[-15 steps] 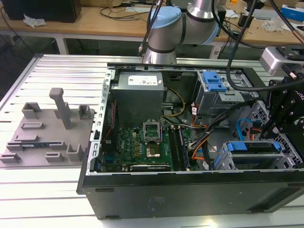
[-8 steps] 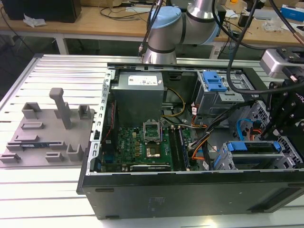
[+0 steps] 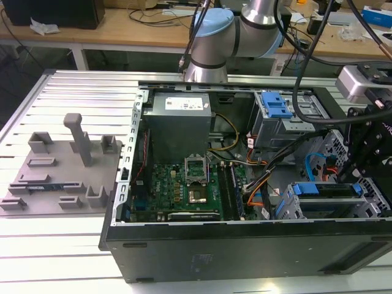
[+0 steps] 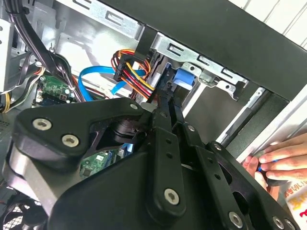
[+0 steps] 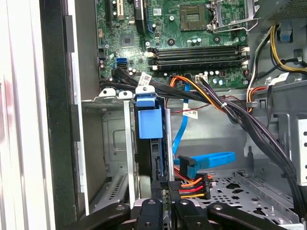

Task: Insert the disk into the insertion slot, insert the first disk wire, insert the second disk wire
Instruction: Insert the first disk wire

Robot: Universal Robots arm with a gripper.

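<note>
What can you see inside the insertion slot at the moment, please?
The blue-framed disk sits edge-on in the insertion slot. Its flat faces cannot be seen, as the slot's walls cover them.

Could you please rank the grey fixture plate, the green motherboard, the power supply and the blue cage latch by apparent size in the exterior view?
1. Grey fixture plate.
2. Green motherboard.
3. Power supply.
4. Blue cage latch, clearly the smallest.
</note>
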